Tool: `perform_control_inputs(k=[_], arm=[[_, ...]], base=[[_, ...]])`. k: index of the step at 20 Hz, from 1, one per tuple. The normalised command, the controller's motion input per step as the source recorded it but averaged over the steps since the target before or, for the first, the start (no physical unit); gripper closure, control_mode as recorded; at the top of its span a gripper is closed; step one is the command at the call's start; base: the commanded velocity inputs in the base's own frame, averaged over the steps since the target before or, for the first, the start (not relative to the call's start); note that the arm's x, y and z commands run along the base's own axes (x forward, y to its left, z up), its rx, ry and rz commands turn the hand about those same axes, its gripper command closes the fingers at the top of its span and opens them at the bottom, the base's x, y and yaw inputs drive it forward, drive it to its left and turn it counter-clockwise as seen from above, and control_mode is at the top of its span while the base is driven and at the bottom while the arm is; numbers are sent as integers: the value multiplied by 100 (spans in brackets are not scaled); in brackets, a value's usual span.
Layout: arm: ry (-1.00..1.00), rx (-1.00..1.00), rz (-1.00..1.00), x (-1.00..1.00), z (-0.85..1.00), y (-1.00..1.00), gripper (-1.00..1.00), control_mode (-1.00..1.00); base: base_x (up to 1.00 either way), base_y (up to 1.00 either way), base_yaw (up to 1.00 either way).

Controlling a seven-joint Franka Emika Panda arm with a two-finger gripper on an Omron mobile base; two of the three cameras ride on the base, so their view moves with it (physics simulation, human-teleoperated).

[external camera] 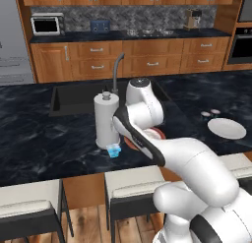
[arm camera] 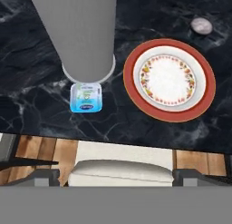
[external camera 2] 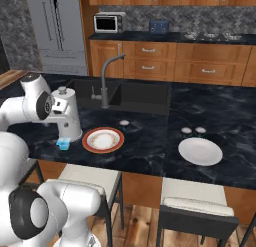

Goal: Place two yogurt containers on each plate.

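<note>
Blue yogurt cup (arm camera: 86, 97) squarish, printed lid, touching paper-towel roll (arm camera: 81, 32); gripper state cannot tell.

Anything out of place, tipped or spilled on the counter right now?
Nothing spilled, tipped or damaged. Both plates, orange-rimmed and plain white, hold no cups. The blue yogurt cup sits upright against the paper-towel roll, near the counter's front edge.

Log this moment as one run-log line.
gripper: open, holds nothing | blue yogurt cup: on counter beside paper-towel roll | red-rimmed plate: empty | white plate: empty, two cups behind | done: none plated
</note>
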Motion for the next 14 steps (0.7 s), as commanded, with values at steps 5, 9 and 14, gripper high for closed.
perform_control_inputs(k=[5,9,14], arm=[[23,1,2,4,-29,3,-100,-100],[3,10,5,0,-59,20,-100,-100],[-1,10,2,2,-65,16,-100,-100]], base=[[0,0,0],[0,0,0],[0,0,0]])
